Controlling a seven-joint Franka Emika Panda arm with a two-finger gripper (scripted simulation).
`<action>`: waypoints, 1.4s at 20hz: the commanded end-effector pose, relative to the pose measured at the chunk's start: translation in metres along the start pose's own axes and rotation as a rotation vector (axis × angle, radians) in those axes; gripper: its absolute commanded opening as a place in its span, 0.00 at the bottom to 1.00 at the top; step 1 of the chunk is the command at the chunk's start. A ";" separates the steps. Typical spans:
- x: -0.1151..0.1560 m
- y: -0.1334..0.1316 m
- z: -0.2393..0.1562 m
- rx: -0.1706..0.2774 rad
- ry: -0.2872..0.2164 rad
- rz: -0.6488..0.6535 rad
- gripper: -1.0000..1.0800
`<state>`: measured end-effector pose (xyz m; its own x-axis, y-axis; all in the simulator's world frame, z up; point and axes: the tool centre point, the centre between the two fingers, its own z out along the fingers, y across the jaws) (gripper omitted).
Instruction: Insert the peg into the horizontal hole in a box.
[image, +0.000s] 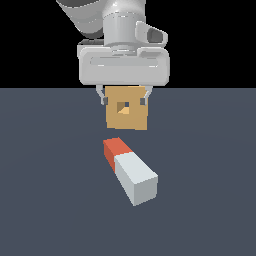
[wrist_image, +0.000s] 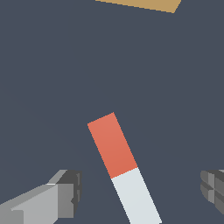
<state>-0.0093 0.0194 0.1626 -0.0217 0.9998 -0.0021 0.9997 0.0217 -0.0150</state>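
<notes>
The gripper (image: 124, 101) hangs above the floor with its fingers spread wide and nothing between them. The peg (image: 131, 170) lies flat in front of the box (image: 127, 108), apart from it, its red end toward the hole (image: 123, 106). I think the danger is its skew: grasped crooked, it may jam at the hole.

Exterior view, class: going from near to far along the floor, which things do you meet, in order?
Peg's grey-white end → peg's red-orange end → box with its hole, the open claw hanging in front of it.
</notes>
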 end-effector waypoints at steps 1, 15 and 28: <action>0.000 0.000 0.000 0.000 0.000 0.000 0.96; -0.023 0.000 0.020 -0.004 0.000 -0.095 0.96; -0.076 0.009 0.067 -0.012 0.000 -0.315 0.96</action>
<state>-0.0014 -0.0513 0.1001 -0.3059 0.9521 0.0003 0.9520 0.3059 -0.0051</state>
